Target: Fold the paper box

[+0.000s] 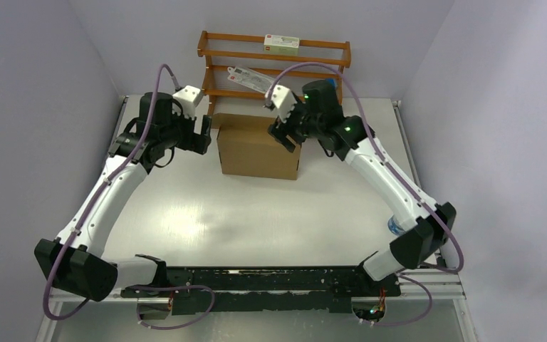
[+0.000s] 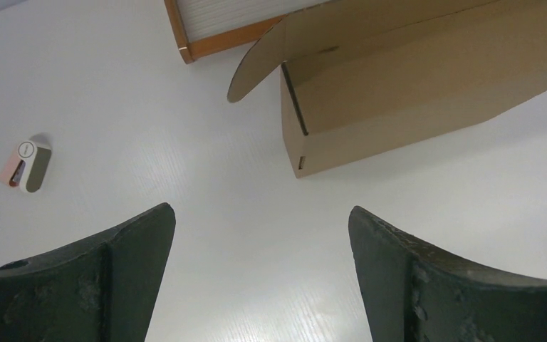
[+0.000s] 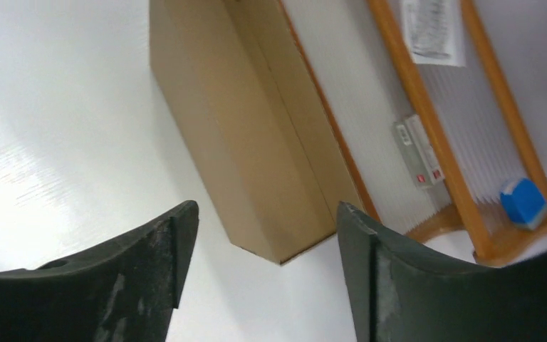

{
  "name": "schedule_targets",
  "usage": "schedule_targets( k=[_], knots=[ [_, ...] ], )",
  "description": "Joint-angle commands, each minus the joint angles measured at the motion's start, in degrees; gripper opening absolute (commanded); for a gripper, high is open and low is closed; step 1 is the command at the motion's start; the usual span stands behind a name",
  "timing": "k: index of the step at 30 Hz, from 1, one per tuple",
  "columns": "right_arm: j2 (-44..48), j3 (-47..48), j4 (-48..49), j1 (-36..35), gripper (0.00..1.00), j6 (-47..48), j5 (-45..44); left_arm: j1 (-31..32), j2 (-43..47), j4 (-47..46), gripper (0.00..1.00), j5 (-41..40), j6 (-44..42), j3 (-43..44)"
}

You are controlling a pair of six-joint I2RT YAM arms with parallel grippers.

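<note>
At the far middle of the surface (image 1: 256, 221), just in front of the wooden rack (image 1: 274, 60): the paper box (image 1: 258, 147), standing as a box, long axis left to right, a rounded flap hanging open at its left end. Just beside that end, the left pincer (image 1: 203, 135), spread wide, grasping nothing. Over the right end, the right pincer (image 1: 285, 139), jaws parted, nothing clamped between them.
</note>
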State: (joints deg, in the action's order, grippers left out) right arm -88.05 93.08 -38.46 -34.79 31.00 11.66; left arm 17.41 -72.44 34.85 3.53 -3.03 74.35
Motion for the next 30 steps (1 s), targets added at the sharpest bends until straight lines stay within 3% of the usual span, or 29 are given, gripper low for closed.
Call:
schedule_targets(
  k=[1, 5, 12, 20, 30],
  knots=[
    [5.11, -4.92, 6.74, 3.56, 0.79, -7.86, -2.67, -3.28, -0.86, -2.69, 0.96, 6.44, -1.44, 2.41],
    [9.3, -10.42, 11.47, 7.51, 0.87, -13.14, -4.29, -5.87, -3.96, -3.99, 0.94, 10.97, -1.06, 3.51],
    [10.2, -13.27, 12.11, 14.6, 0.87, -16.32, 1.62, -6.77, -8.53, -3.11, 0.91, 14.35, -2.08, 7.23],
    [10.0, -17.34, 13.18, 16.55, 0.81, -15.56, 2.69, -7.03, -12.5, -1.03, 0.88, 14.56, -6.16, 9.84],
    [4.37, -13.95, 10.75, 18.69, 0.68, -10.4, 9.66, -8.35, -17.14, -1.21, 0.85, 20.24, -14.05, 15.16]
  ],
)
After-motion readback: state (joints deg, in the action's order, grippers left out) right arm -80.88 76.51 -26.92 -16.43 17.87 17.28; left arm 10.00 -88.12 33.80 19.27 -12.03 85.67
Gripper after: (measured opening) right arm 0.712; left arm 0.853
